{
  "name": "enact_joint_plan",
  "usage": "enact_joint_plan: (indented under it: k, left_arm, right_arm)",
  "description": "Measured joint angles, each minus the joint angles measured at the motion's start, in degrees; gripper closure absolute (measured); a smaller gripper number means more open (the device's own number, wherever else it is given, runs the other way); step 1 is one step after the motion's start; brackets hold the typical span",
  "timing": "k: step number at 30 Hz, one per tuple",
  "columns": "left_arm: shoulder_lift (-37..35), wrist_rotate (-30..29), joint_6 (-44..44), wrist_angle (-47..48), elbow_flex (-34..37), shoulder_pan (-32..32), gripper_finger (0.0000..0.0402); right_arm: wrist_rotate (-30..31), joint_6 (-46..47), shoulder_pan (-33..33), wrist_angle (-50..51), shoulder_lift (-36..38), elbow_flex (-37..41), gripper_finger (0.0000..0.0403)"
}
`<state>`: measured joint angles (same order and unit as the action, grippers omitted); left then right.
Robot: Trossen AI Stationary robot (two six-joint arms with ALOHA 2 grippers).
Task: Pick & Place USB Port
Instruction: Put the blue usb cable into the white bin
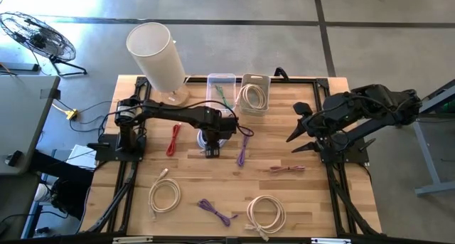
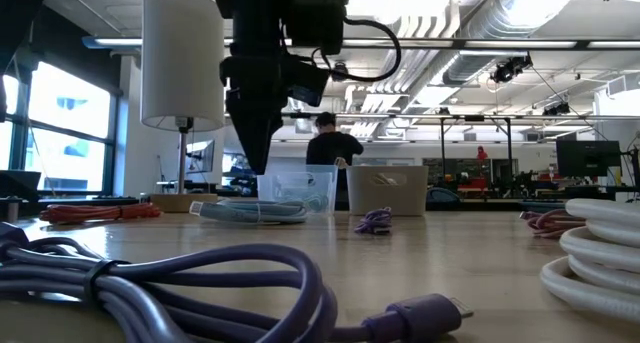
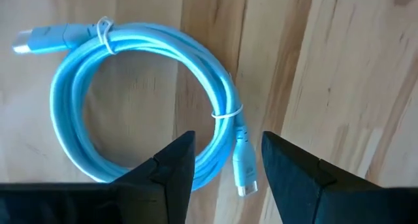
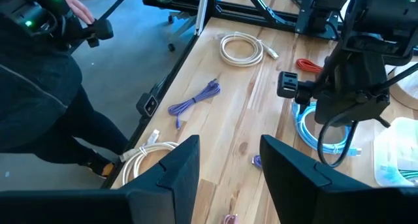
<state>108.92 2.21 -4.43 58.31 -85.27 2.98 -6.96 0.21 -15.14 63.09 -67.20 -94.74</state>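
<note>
Clearly, the left hand (image 3: 222, 168) hangs directly above the light blue USB cable (image 3: 140, 96), which lies coiled on the wooden counter (image 1: 284, 194) near its middle, just in front of the two clear bins (image 1: 238, 91). The fingers of this hand are parted and empty, and they stand on both sides of the coil's edge where the metal plug (image 3: 243, 175) points outward. Nothing is gripped yet.

The cable is probably light and soft. It is held in a loose ring by two thin ties (image 3: 225, 112), so it should lift as one bundle, but the loops can sag or swing when they leave the counter. The smooth plastic jacket may slide a little between the fingers. The best place to take hold seems to be the bundled strands near a tie, where several turns lie together and give thickness for the fingers to press. The plug alone is a poor choice, because it is small and hard, and the rest would hang down from it.

The right hand (image 1: 304, 134) waits above the right side of the counter, well apart from the cable, with fingers parted and holding nothing.
</note>
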Motion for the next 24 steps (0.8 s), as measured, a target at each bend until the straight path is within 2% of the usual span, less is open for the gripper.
enact_joint_plan:
  k: [11, 24]
  left_arm:
    - [0.0, -4.45, -0.28, -1.48, 0.13, -2.79, 0.023]
    - [0.0, -4.3, 0.78, -9.77, 10.97, -2.62, 0.023]
  right_arm:
    - [-0.02, 0.87, -1.15, 0.02, 0.0, 0.0, 0.025]
    - [2.9, 0.96, -5.48, -0.2, 0.0, 0.0, 0.025]
